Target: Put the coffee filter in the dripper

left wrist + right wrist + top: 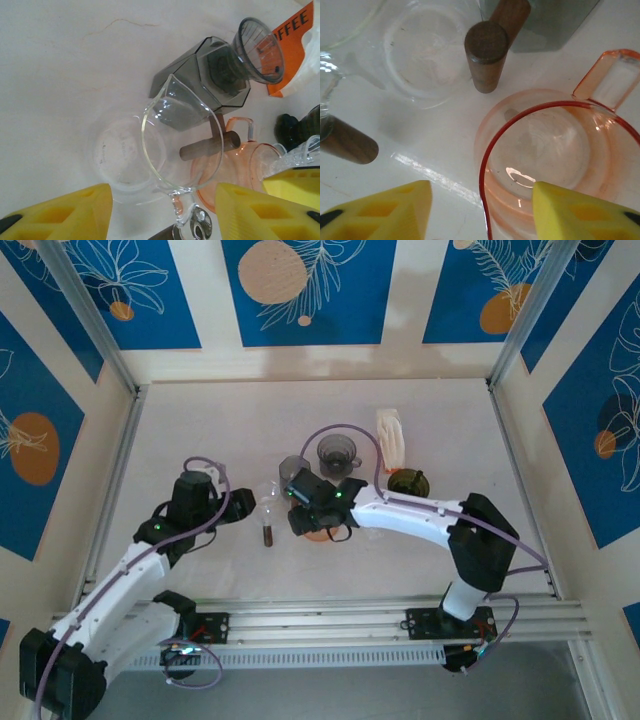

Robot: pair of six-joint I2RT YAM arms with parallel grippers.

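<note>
left tool [162, 207]: being held open, glass server [165, 150] between
right tool [480, 202]: closing astride orange dripper [545, 150] rim

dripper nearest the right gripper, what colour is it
Translucent orange dripper, clearest in right wrist view.

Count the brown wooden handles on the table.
2. One brown wooden handle sits at top centre of the right wrist view, beside the orange transparent dripper; the other lies at its left edge, joined to clear glass. Others may be hidden.
</note>
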